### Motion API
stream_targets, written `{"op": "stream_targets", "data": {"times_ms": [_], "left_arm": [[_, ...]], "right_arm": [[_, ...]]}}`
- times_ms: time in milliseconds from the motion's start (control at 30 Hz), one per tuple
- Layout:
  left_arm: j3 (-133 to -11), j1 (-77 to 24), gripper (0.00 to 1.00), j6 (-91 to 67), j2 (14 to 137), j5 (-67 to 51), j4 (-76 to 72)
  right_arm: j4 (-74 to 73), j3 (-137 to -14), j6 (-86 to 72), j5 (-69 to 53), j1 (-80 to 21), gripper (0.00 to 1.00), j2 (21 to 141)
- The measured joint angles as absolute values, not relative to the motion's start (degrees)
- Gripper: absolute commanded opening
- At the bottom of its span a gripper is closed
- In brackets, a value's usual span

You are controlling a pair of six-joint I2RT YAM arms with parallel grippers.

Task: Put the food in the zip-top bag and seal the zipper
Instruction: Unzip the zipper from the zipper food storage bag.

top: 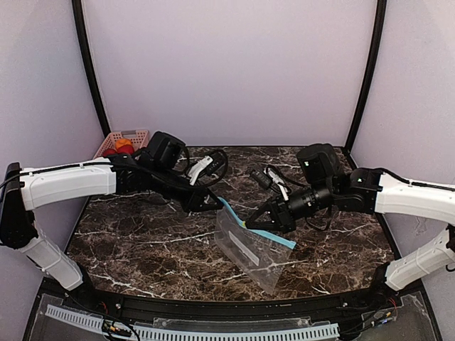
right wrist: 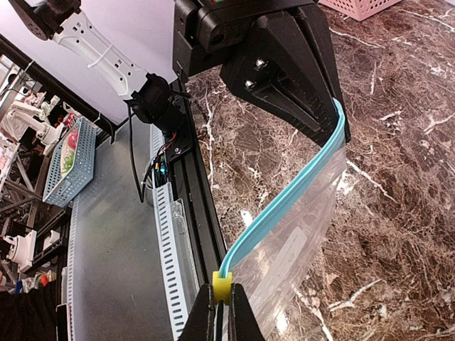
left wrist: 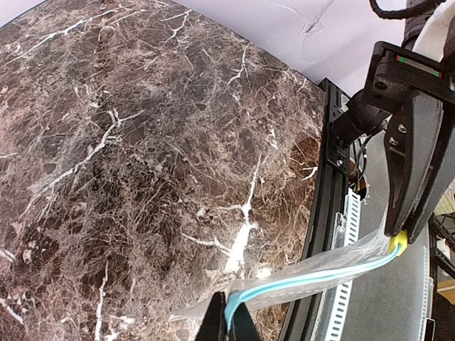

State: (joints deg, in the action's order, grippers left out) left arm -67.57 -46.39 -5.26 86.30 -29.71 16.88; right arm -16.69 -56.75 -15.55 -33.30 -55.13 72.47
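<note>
The clear zip-top bag (top: 250, 250) is held up between both arms, its lower corner resting on the marble table (top: 142, 234). My left gripper (top: 217, 201) (left wrist: 229, 323) is shut on one end of the teal zipper (top: 270, 236) (left wrist: 313, 277). My right gripper (top: 249, 224) (right wrist: 222, 307) is shut on the yellow slider (right wrist: 222, 285) (left wrist: 398, 244) partway along the zipper. The bag (right wrist: 313, 241) looks empty, with a white label showing through. The food (top: 122, 145), red and orange pieces, lies in the pink basket (top: 135, 135) at the back left.
A black frame rail and a white slotted cable duct (top: 213, 331) run along the table's near edge. A blue basket (right wrist: 67, 160) stands off the table in the right wrist view. Cables loop over the table's back middle (top: 213, 167).
</note>
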Motion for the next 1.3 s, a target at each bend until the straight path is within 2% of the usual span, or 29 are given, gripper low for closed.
{"op": "stream_targets", "data": {"times_ms": [1300], "left_arm": [[-67.57,-41.63,0.01,-5.61,84.86,-23.18,19.05]], "right_arm": [[-16.69,-55.96,-15.55,-33.15,-55.13,0.0,71.55]]}}
